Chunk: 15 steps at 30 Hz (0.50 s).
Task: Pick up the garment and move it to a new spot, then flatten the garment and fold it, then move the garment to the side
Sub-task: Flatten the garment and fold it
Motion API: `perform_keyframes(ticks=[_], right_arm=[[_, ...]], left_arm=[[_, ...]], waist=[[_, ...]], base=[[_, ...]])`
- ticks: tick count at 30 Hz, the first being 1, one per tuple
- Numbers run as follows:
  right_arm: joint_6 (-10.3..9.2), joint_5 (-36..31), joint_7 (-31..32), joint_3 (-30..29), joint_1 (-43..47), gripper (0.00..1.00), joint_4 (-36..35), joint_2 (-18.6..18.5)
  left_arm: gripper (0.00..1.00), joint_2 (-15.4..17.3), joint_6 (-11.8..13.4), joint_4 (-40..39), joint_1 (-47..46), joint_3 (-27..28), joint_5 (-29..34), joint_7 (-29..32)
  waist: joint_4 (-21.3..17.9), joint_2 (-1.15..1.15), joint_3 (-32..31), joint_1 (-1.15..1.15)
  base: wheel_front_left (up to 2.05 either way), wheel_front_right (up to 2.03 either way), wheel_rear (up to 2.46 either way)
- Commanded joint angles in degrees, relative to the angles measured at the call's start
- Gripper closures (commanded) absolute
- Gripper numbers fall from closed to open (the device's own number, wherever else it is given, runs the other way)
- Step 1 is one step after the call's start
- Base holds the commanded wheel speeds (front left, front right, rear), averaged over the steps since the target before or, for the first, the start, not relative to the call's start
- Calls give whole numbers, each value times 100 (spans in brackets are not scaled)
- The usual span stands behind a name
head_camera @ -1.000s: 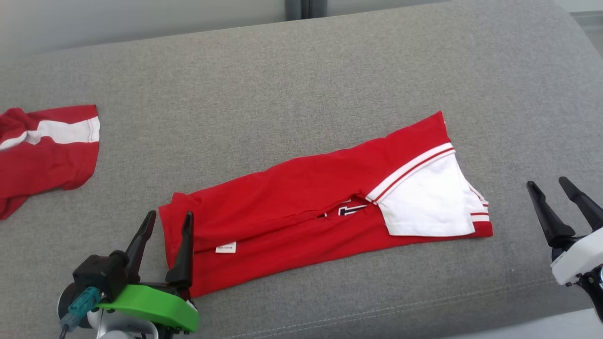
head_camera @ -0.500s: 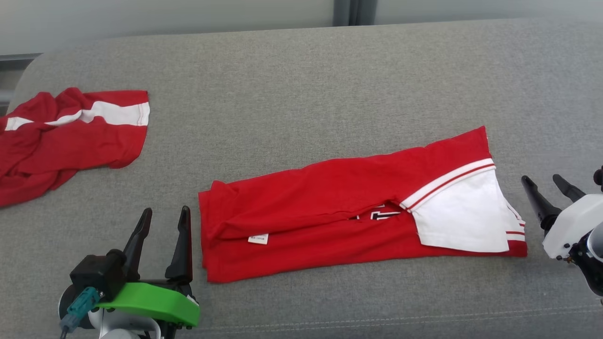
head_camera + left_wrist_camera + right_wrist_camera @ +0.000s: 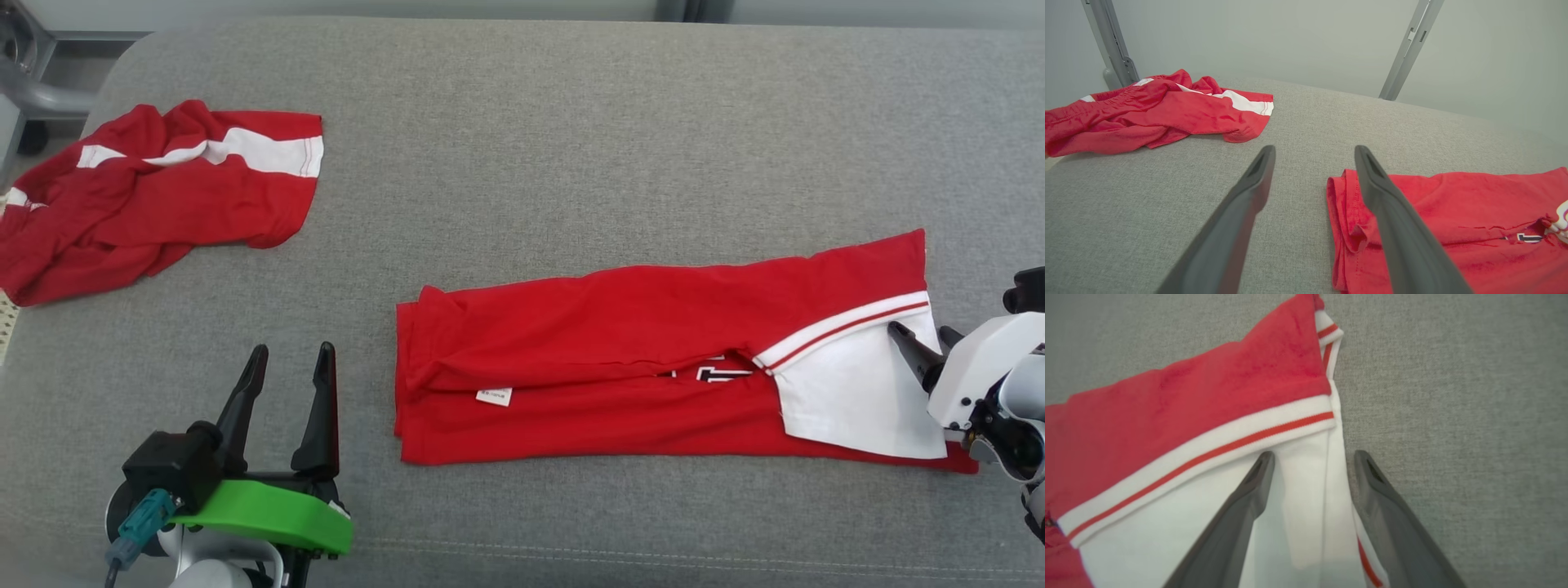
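You have a broad grey cushion (image 3: 571, 122) under everything. The garment (image 3: 620, 367), a red shirt folded into a long band, lies flat on it from the centre of the head view out toward 3 o'clock. A second red garment (image 3: 163, 196) sits crumpled at 10 o'clock, well apart from it.

Your left gripper (image 3: 293, 349) hovers at 7 o'clock with fingers spread and nothing between them, near the band's hem end (image 3: 412, 384). Your right gripper (image 3: 921, 330) is at 3 o'clock, likewise spread and empty, over the white sleeve (image 3: 857, 400). A small white label (image 3: 494, 397) lies close to the hem end.

Expect a light, limp knit. It will likely sag, and its layers may slide apart if you lift a single ply. I would take it at both short ends, pinch through every layer at the corners, and carry it level.

The left wrist view shows the hem end as a rolled stack of several plies beside the left gripper (image 3: 1315, 149), where the head view reads as a flat edge. The right wrist view puts the right gripper (image 3: 1314, 454) astride the sleeve's outer edge, one finger over white cloth and the other over bare cushion. Whether the tips touch the fabric I cannot tell. The head view gives you the whole length with both ends together, which neither wrist view does.
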Motion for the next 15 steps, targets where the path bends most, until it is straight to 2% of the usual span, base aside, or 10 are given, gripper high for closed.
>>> perform_keyframes(ticks=[1, 6, 11, 12, 13, 14, 15], right_arm=[[0, 39, 38, 40, -119, 0, 183, -35], [1, 395, 228, 188, -205, 0, 487, 103], [18, 711, 411, 524, -168, 0, 301, 147], [20, 717, 427, 624, -167, 6, 251, 106], [21, 686, 413, 718, -168, 20, 228, 57], [20, 619, 373, 796, -180, 54, 222, 7], [20, 619, 373, 796, -180, 54, 222, 7]], left_arm=[[0, -23, -1, -19, -61, 13, 61, -30], [0, -34, -19, -22, -43, 56, 37, -39], [0, -55, -23, -29, -39, 88, 53, -46], [0, -60, -26, -31, -40, 96, 55, -47], [0, -64, -29, -32, -41, 102, 57, -48], [0, -69, -35, -34, -45, 106, 58, -50], [0, -69, -35, -34, -45, 106, 58, -50]], waist=[[116, 0, 70, 0], [224, 0, 111, 0], [251, 0, 134, 0], [249, 0, 137, 0], [246, 0, 139, 0], [240, 0, 139, 0], [240, 0, 139, 0]], base=[[0, 0, 0], [0, 0, 0], [0, 0, 0], [0, 0, 0], [0, 0, 0], [0, 0, 0], [0, 0, 0]])
